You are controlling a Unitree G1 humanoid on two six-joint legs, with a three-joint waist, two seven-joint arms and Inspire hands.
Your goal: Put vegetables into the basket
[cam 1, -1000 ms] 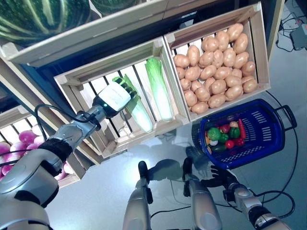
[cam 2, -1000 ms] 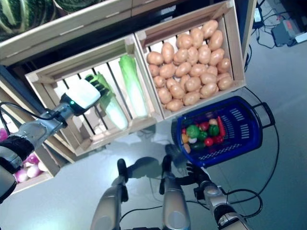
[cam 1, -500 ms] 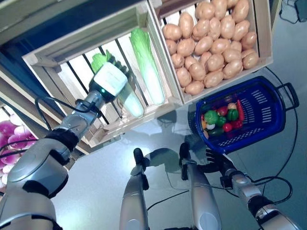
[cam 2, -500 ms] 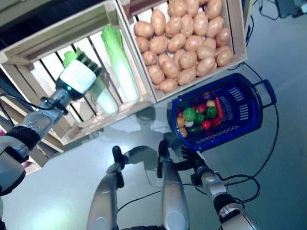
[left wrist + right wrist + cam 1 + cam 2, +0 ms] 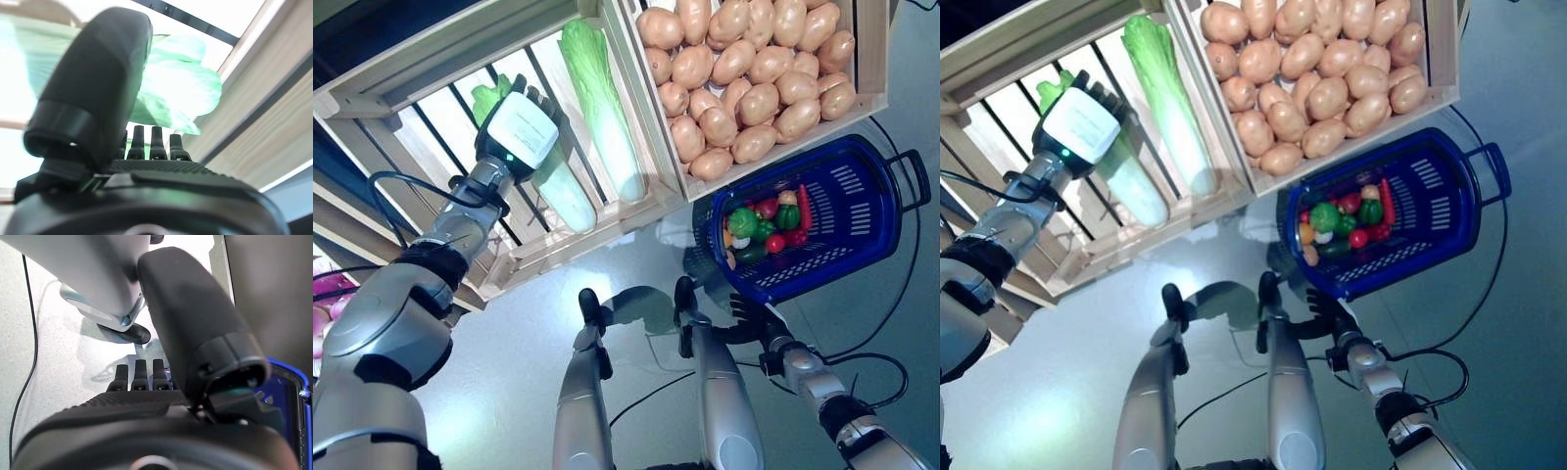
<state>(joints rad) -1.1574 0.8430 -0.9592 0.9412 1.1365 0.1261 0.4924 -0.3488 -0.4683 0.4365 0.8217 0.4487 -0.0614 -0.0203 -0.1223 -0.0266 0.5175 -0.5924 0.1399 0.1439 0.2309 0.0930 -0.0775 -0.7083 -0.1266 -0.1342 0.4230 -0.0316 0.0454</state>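
Green cabbage [image 5: 553, 176] in slatted wooden crate [image 5: 431, 93], left hand [image 5: 517, 129] over it with fingers straight; second cabbage [image 5: 602, 108] alongside; blue basket [image 5: 862, 230] on floor, part-filled; right hand [image 5: 751, 315] nearby, fingers relaxed, holding nothing

The grey floor [image 5: 499, 382] carries a blue basket [image 5: 862, 245] (holding vegetables) beside wooden crates [image 5: 646, 211].

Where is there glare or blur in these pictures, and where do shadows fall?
Left eye view: glare whitens the lower stalk of the cabbage under the left hand, and a soft shadow lies on the floor beside the basket. Left wrist view: the thumb is a blurred bulk and the leaves behind are overexposed. Right wrist view: the right hand is blurred, the floor pale.
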